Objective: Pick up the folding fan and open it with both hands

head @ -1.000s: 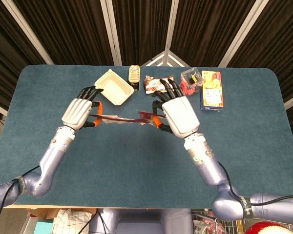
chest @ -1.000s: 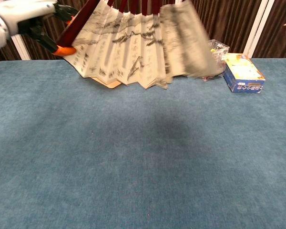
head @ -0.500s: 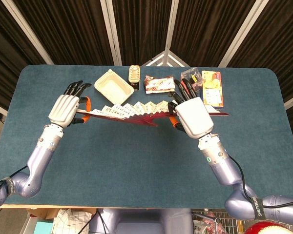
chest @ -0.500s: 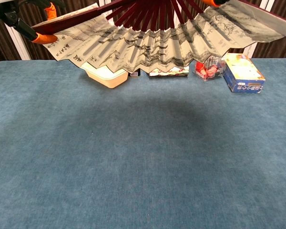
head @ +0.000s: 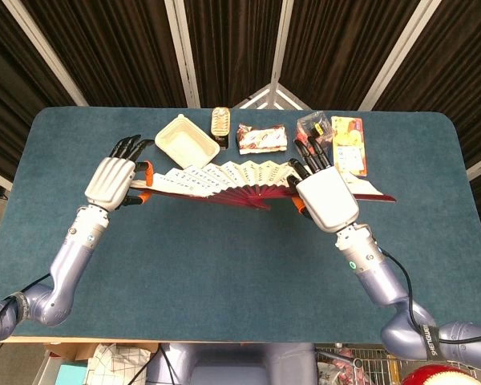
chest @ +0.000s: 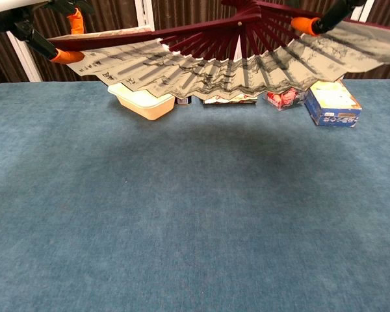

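Observation:
The folding fan [head: 228,178] [chest: 234,68] hangs spread wide above the blue table, its pale painted paper on dark red ribs. My left hand [head: 112,180] [chest: 32,23] grips the fan's left end rib between its orange-tipped fingers. My right hand [head: 325,192] holds the right part of the fan from above, and its fingertips [chest: 312,25] show at the top of the chest view. The fan's right tip [head: 377,194] juts out beyond my right hand.
Along the far edge stand a cream takeaway box [head: 186,143] [chest: 143,103], a small tin [head: 220,121], a snack packet [head: 260,138], a clear box of red items [head: 313,132] [chest: 285,97] and a blue-and-yellow carton [head: 349,147] [chest: 331,103]. The table's [head: 224,257] near half is bare blue cloth.
The fan has spread from a half-open bunch to a wide span. My right hand swung right and toward me, and my left hand shifted left.

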`<state>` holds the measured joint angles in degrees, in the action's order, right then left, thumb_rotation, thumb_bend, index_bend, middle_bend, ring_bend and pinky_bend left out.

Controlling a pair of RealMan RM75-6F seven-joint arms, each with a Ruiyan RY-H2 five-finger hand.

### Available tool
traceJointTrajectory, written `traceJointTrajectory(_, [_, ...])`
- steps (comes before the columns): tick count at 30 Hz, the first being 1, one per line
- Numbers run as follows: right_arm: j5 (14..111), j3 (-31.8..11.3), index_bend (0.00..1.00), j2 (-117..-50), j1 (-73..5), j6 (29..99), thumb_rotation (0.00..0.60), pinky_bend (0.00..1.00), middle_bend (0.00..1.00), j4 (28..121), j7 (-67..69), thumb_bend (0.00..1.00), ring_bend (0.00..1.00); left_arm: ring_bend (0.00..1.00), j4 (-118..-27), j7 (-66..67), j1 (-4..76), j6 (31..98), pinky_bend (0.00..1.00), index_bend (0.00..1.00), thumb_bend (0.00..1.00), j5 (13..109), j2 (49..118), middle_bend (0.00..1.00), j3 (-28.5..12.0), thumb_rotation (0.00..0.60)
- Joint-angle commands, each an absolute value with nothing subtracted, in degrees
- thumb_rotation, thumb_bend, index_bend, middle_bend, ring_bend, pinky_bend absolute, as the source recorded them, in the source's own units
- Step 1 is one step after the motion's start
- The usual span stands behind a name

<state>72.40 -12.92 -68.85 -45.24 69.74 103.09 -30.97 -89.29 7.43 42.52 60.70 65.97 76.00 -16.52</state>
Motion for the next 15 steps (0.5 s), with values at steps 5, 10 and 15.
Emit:
traceJointTrajectory(5, [74.18,-11.97,0.82,-69.30,-43.91,70.28,0.600,0.00,0.32,101.74,-29.59,0.52,0.02,0.00,-89.31,8.19,42.74,60.96,0.00,0.71,0.49,66.08,77.03,0.11,-16.10,0.600])
traceJointTrajectory(10, [75.05,-11.19,0.82,-69.45,-42.62,70.65,0.600,0.00,0.32,100.87,-28.54,0.52,0.02,0.00,-89.29,8.71,42.80,60.97,0.00,0.71,0.49,66.24,77.85,0.11,-15.53,0.600])
traceJointTrajectory(15, [76.34,-9.83,0.82,-69.64,-41.02,71.10,0.600,0.00,0.32,99.17,-27.69,0.52,0.02,0.00,-88.84,9.15,42.74,60.95,0.00,0.72,0.49,66.55,78.70,0.10,-14.77,0.600])
